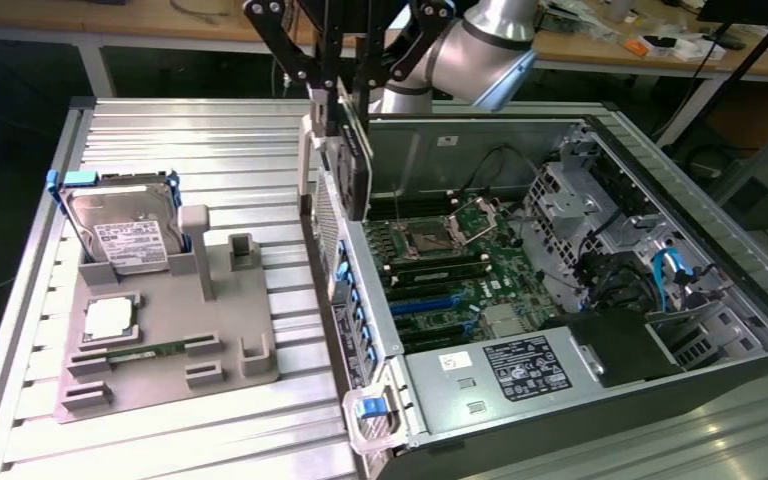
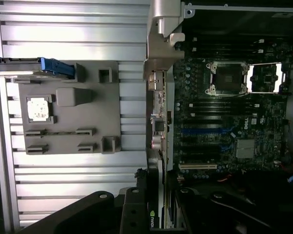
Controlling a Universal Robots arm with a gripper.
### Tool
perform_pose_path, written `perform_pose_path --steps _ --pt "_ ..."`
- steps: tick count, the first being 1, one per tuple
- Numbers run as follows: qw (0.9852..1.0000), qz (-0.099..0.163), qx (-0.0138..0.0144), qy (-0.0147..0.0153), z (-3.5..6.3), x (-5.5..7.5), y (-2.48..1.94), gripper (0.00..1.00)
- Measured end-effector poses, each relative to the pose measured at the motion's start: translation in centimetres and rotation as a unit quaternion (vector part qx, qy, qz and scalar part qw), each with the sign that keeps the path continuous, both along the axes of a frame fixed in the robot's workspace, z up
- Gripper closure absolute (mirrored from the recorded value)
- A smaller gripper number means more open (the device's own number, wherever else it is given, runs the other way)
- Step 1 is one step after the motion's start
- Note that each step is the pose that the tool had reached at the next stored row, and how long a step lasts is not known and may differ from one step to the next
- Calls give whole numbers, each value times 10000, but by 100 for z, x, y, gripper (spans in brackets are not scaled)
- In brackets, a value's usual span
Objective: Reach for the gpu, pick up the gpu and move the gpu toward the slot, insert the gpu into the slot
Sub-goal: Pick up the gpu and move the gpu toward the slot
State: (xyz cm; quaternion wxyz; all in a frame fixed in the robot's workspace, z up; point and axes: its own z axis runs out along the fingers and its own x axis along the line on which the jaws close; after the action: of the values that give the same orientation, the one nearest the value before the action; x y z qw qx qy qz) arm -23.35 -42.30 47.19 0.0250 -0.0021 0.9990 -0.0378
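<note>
one gpu (image 1: 348, 170) gripped in one hand (image 1: 341, 98), at one open case's (image 1: 471, 150) rim.

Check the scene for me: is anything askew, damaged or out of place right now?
Nothing looks spilled or broken. The gripper holds the gpu on edge, roughly above the case's rear wall, not above the blue slot. The CPU socket stands open and empty, its cover plate flipped back.
</note>
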Motion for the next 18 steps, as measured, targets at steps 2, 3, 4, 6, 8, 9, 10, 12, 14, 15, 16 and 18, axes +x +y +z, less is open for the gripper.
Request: perform_pose_path --steps 2,3,4,6,8,9,10,12,14,15,16,18 --pt "10000 0 0 -10 -4 48 0 73" --pt "10000 0 1 -14 -6 71 0 73" --pt "10000 0 0 -16 -8 95 -1 73" --pt "10000 0 0 -16 -11 154 -2 73" --pt "10000 0 0 -16 -14 228 -5 73" --pt "10000 0 0 -16 -17 269 -6 73" --pt "10000 0 0 -16 -19 310 -7 73" --pt "10000 0 0 -16 -24 411 -10 73" --pt "10000 0 0 -16 -28 489 -12 73" --pt "10000 0 0 -16 -30 526 -13 73" --pt "10000 0 0 -16 -33 563 -14 73" --pt "10000 0 0 -16 -37 638 -16 73"
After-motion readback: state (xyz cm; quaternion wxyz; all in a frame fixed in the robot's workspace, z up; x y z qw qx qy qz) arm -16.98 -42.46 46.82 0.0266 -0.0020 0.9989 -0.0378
